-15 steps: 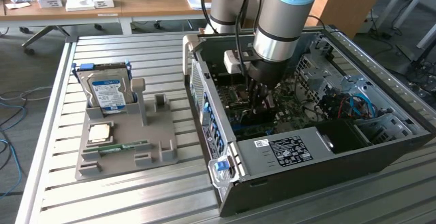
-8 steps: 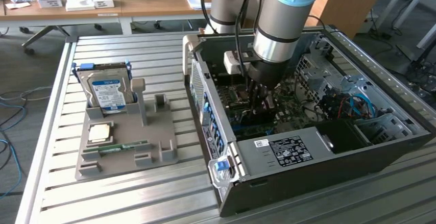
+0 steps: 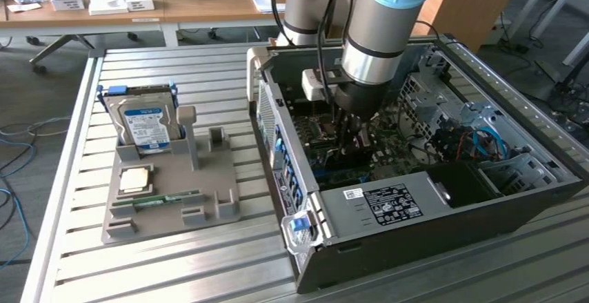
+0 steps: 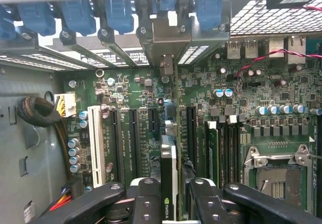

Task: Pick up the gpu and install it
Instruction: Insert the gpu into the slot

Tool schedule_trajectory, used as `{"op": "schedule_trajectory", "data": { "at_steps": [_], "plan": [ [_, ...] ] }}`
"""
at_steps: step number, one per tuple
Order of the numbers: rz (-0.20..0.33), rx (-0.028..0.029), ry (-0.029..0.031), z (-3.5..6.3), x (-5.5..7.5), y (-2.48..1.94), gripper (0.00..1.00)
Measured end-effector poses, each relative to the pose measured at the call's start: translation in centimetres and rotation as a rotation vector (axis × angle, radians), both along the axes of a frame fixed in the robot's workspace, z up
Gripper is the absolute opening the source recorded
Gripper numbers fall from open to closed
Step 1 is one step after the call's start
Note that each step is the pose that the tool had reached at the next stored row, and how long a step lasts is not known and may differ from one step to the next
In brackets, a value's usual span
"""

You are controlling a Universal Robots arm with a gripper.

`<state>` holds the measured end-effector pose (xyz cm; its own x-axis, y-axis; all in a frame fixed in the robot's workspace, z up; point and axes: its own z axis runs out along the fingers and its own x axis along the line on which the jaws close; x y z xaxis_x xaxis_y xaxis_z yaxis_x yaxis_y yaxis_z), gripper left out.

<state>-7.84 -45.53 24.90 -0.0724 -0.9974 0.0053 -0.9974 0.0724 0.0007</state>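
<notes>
1. The gpu (image 4: 169, 183) is held edge-on over the motherboard (image 4: 211, 113) slots, its bracket near the case's rear edge.
2. The gripper (image 4: 169, 204) is clamped on it.
3. Card and slot are best kept parallel, pressure applied evenly.

Wooden desk (image 3: 184, 10) behind slatted metal table (image 3: 83, 179), grey floor (image 3: 27, 89).

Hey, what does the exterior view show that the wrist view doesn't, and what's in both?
Exterior view alone: the gray holder tray on the slatted table, carrying the hard drive, beside the open computer case.

Wrist view alone: the gpu seen edge-on, clamped in the tool, its metal bracket at the case's rear slots, and the white expansion slot.

Both: the green motherboard inside the case.
</notes>
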Motion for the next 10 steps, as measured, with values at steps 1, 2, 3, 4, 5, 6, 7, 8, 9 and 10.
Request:
{"op": "schedule_trajectory", "data": {
  "at_steps": [1, 2, 3, 4, 5, 6, 7, 8, 9, 10],
  "plan": [
    [0.0, -0.0001, 0.0, 0.0, -0.02, 0.0, 0.27],
    [0.0, -0.0001, 0.0, 0.0, -0.04, -0.01, 0.27],
    [0.0, -0.0001, -0.0001, 0.0, -0.06, 0.0, 0.27],
    [0.0, -0.0001, -0.0001, 0.0, -0.08, 0.0, 0.27],
    [0.0, -0.0001, -0.0001, 0.0, -0.1, 0.0, 0.27],
    [0.0, -0.0001, -0.0002, 0.0, -0.11, 0.0, 0.27],
    [0.0, -0.0001, -0.0002, 0.0, -0.12, -0.01, 0.27],
    [0.0, -0.0001, -0.0003, 0.0, -0.13, -0.01, 0.27],
    [0.0, -0.0002, -0.0003, 0.01, -0.14, -0.01, 0.27],
    [0.0, -0.0001, -0.0004, 0.0, -0.15, 0.0, 0.27]
  ]
}}
